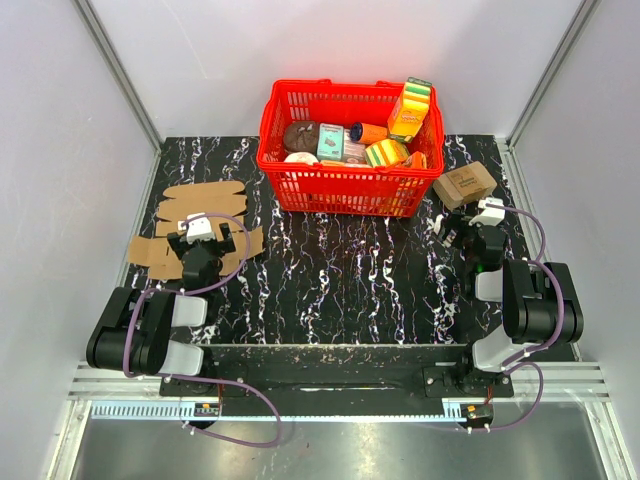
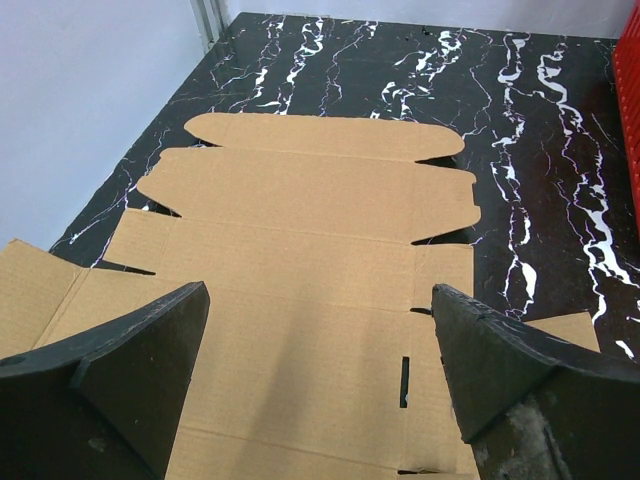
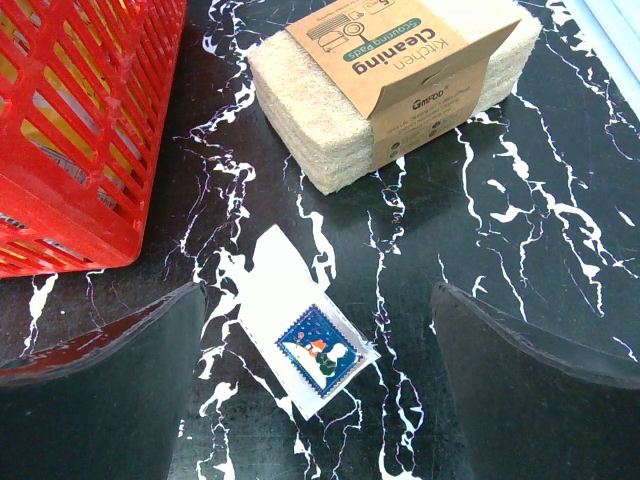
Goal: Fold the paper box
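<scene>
A: Where is the paper box (image 2: pixel 300 250) now?

B: It lies unfolded and flat on the left part of the worktop (image 1: pixel 340 290), close to the side wall (image 1: pixel 90 150). All its flaps are spread out. The left claw (image 2: pixel 320 330) hangs just above its middle panel with the jaws wide apart, and it holds nothing.

A: And the other arm?

B: The right claw (image 3: pixel 318 300) is also released and empty. It is well apart from the box, on the right side, above a small white packet (image 3: pixel 310 350) and near a pack of cleaning pads (image 3: pixel 400 90). The red basket (image 1: pixel 345 190) stands beside it.

A: What could go wrong from here?

B: I think the first danger is the sheet itself. It is flat against the worktop, so a finger may not get under an edge and will only push it. Then the cardboard can slide toward the wall or turn.

A: Anything else?

B: Yes. If one claw lifts a flap while nothing presses the middle panel, the whole sheet may rise and not bend at the crease. Also a flap can spring open again if its tab is not locked in the narrow slot (image 2: pixel 405 380). And the right arm must cross over to help, so it may knock the basket or drag the packet.
</scene>
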Available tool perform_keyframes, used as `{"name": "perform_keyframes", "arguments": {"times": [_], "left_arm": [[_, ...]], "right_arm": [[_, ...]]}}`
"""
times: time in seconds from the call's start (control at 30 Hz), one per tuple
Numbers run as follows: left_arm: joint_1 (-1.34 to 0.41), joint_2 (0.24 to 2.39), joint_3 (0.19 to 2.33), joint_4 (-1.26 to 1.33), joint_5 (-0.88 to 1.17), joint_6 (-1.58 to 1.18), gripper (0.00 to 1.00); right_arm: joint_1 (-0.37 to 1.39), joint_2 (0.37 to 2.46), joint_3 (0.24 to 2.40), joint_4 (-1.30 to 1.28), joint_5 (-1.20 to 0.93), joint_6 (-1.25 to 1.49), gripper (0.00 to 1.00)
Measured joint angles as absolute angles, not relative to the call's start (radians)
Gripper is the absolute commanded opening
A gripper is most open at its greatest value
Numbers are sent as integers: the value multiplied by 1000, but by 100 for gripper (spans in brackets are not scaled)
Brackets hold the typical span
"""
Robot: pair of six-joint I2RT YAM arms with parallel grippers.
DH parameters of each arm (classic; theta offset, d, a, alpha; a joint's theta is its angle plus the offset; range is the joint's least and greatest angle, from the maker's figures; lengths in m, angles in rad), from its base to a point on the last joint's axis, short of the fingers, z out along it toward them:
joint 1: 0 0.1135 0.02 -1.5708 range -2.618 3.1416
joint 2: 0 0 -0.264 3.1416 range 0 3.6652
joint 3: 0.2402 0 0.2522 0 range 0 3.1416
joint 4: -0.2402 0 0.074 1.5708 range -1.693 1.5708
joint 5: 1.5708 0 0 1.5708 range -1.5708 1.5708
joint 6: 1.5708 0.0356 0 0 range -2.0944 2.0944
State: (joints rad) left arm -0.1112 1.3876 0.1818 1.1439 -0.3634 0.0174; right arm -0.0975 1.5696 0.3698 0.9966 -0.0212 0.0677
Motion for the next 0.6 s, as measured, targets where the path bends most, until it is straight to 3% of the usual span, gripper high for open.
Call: {"name": "perform_keyframes", "arguments": {"times": [0.6], "left_arm": [[-196, 1386, 73, 1253, -432, 60, 99]], "right_arm": [[-97, 1555, 371, 973, -20, 68, 99]]}}
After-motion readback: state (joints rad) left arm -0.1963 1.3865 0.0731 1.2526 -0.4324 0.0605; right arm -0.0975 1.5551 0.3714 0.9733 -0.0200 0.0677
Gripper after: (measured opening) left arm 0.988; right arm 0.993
